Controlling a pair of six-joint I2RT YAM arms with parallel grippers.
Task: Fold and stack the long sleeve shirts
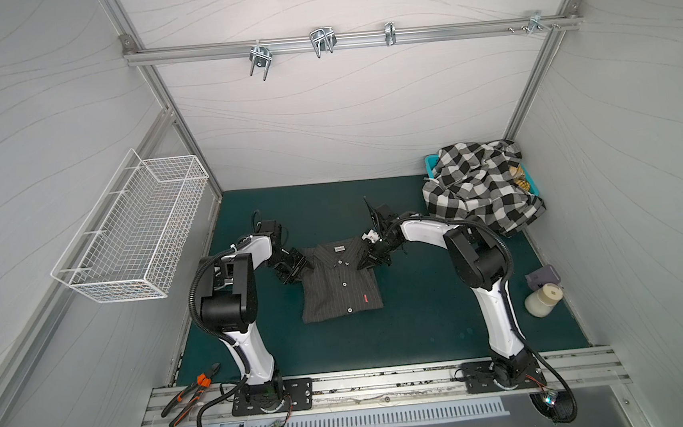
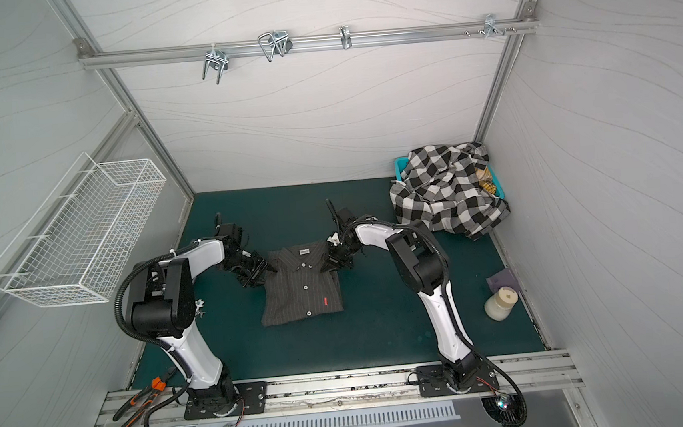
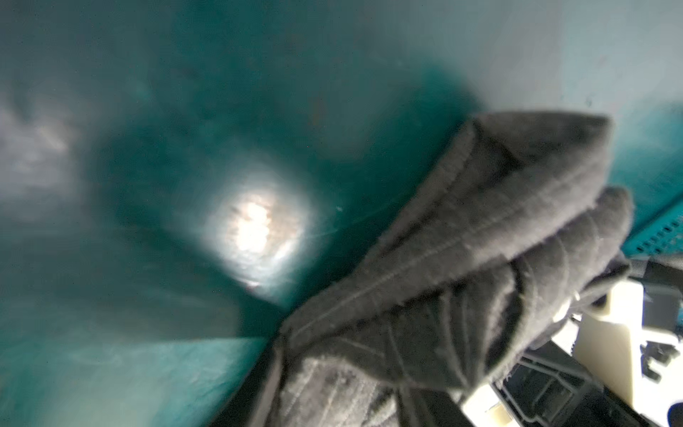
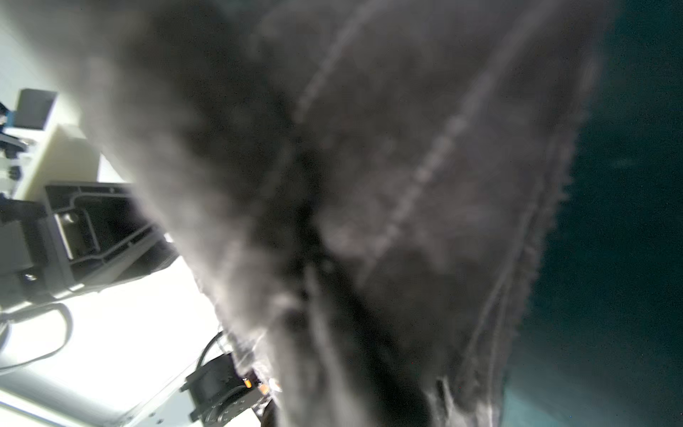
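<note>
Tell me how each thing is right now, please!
pinstriped shirt: folded, buttoned, lying on the mat.
checked shirt: crumpled, heaped over the teal basket.
right gripper: shut on the pinstriped shirt's shoulder.
left gripper: at the other shoulder; open or shut unclear.

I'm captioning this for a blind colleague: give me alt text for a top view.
A folded dark pinstriped shirt lies on a green table, with the left gripper at one shoulder and the right gripper shut on the other. At the back right, a black-and-white checked shirt spills over a teal basket.
</note>
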